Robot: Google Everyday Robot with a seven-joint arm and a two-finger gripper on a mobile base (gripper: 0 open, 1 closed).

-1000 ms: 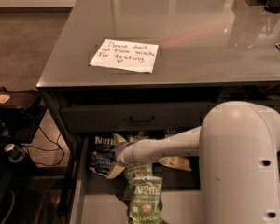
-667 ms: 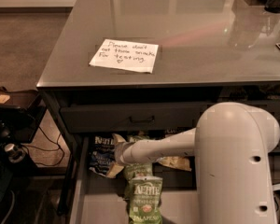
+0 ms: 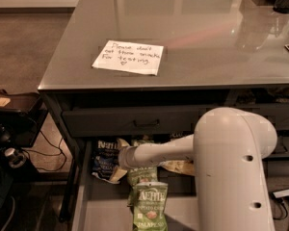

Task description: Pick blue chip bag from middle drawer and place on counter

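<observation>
Drawer (image 3: 80, 196) is pulled open low in frame, under the surface (image 3: 216, 42) that carries the paper note (image 3: 129, 57)

Blue bag (image 3: 104, 159) sits far left in the drawer, near the back left corner, white lettering at its back end. Its long axis runs back to front, roughly square to my arm

Hand (image 3: 118, 166) is just right of the bag, at its right edge, so the bag lies left of the hand. Touching or only close, I can't say. The hand is open, not closed on anything

Arm (image 3: 159, 153) reaches in from the right, slanting down into the drawer. One green bag (image 3: 141, 174) is tucked under the arm just right of the hand, and a second green bag (image 3: 149, 211) lies flat nearer the front. A pale bag (image 3: 179, 166) sits further right behind the arm

My call is that the grasp is not made yet. The next move depends on taking the bag's right edge, not the green one beside it, then lifting clear of the closed drawer front (image 3: 147, 124) to reach the surface
</observation>
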